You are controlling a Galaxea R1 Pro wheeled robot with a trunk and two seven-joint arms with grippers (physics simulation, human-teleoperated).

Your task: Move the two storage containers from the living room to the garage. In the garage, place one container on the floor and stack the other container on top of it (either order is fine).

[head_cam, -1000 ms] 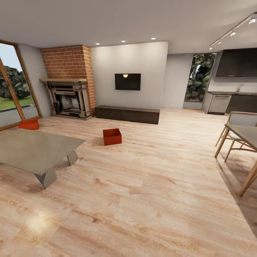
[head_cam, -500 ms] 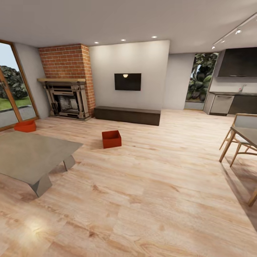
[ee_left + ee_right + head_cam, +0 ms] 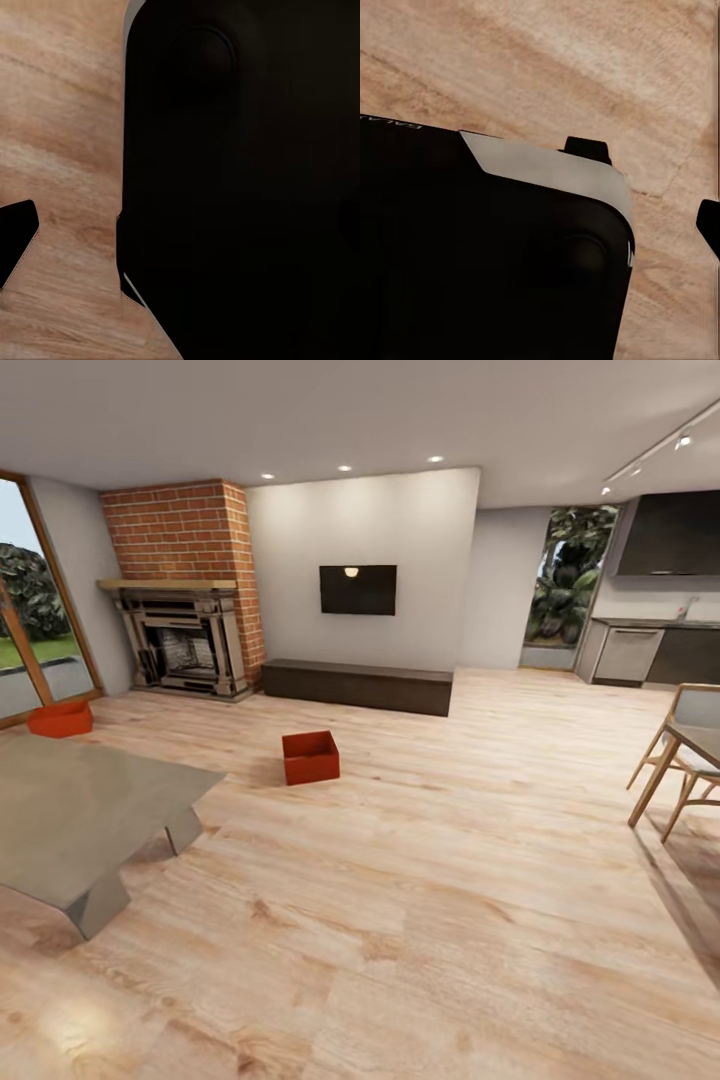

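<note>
Two orange-red storage containers in the living room, both open-topped with plain straight walls. Nearer container [image 3: 310, 757] out on the light wood plank floor [image 3: 420, 880], in front of the dark low bench [image 3: 357, 686] and below the wall TV [image 3: 358, 589]; one corner turned toward the camera, dark inside. Farther container [image 3: 60, 719] well apart from it, off to the left by the glass door [image 3: 35, 630] and just left of the brick fireplace [image 3: 190, 595], just beyond the grey low table [image 3: 70, 810] (nearly all of it on show).

At the right edge of the head view, a wooden chair [image 3: 690, 760] beside a table edge; beyond that, a kitchen run with dark cabinets [image 3: 665, 595].

Both wrist views taken up largely by dark robot bodywork over the plank floor. In the left wrist view, one black tip of the left gripper [image 3: 16, 236] at the picture's edge; in the right wrist view, two small black tips of the right gripper [image 3: 656, 184] set apart from each other. How far either pair of jaws stands open: cannot tell, though no hold on anything visible. Both containers far ahead across the floor, nowhere near either pair of jaws.
</note>
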